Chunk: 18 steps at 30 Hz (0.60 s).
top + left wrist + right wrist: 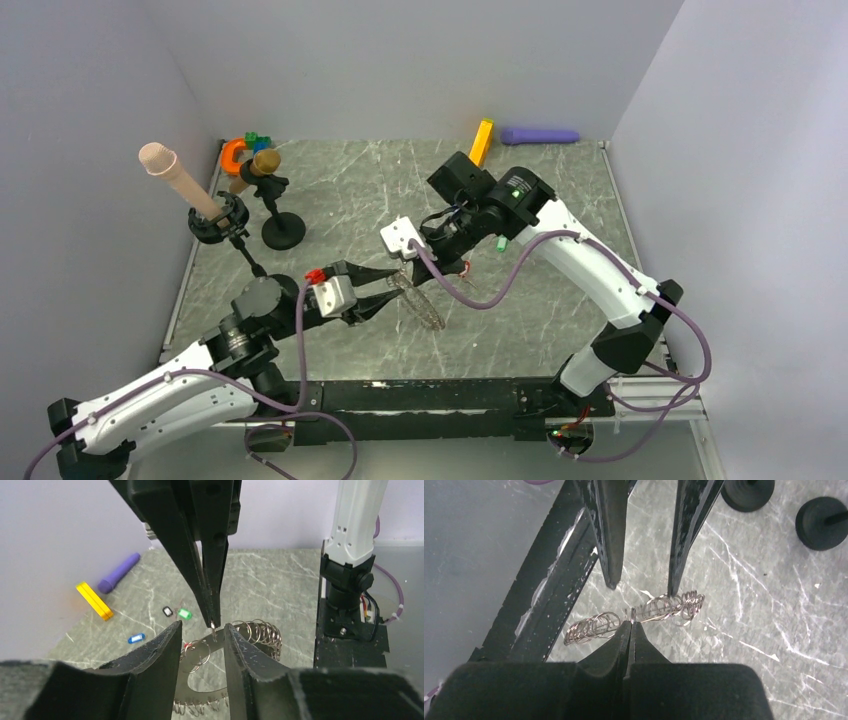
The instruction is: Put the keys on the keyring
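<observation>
While the right gripper (pixel 631 625) is clenched on one small wire ring of the stiff silver-grey oval keyring (pixel 659 607) at centre frame, the left gripper (pixel 202 628) is released, its jaws apart either side of that ring. A blue plastic key tag (pixel 136 638), a black key tag (pixel 167 611) and a green key tag (pixel 184 613) lie right of centre on the grey marbled table (pixel 280 580).

Arms: white moulded link shells (pixel 585 262) over black joint housings (pixel 625 345). Thin purple cables (pixel 300 340) loop loosely behind each gripper. The left gripper (pixel 393 286) has black tapered fingers (pixel 155 655), with a white camera block (pixel 335 295) and a red fitting (pixel 315 274) behind it. The right gripper (pixel 631 624) matches, with a small green indicator light (pixel 516 193) behind it.
</observation>
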### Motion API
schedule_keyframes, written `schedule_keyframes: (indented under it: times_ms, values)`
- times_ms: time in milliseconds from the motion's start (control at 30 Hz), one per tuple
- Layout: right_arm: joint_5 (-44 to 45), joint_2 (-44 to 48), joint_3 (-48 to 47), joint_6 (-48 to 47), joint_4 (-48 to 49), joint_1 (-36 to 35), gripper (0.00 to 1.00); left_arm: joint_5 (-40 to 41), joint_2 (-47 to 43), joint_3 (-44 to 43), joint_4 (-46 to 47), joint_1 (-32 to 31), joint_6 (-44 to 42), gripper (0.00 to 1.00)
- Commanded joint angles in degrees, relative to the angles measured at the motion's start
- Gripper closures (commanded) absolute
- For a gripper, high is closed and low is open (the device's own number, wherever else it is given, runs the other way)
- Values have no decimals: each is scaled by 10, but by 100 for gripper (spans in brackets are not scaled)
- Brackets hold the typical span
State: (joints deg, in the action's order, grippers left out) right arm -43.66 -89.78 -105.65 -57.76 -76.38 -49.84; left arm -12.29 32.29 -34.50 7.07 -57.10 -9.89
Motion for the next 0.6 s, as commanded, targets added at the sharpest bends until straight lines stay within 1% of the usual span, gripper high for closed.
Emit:
schedule_keyframes:
  times_ms: [0,167,300,367,500,567]
  values:
    - [39,-5,-34,16,-8,-11,100,-3,42,-20,-18,-2,1,60]
    - [53,-4,-30,32,4,-12,100,-13,66,-15,21,-2,15,63]
    - [50,-1,-25,37,10,-12,100,-13,80,-17,25,-2,23,67]
    - [48,0,-25,38,10,-11,100,-9,83,-21,21,-2,23,71]
    - [47,0,-22,43,14,-11,100,-9,86,-27,15,-2,23,85]
    - [46,1,-22,47,16,-11,100,-13,92,-32,6,-2,25,89]
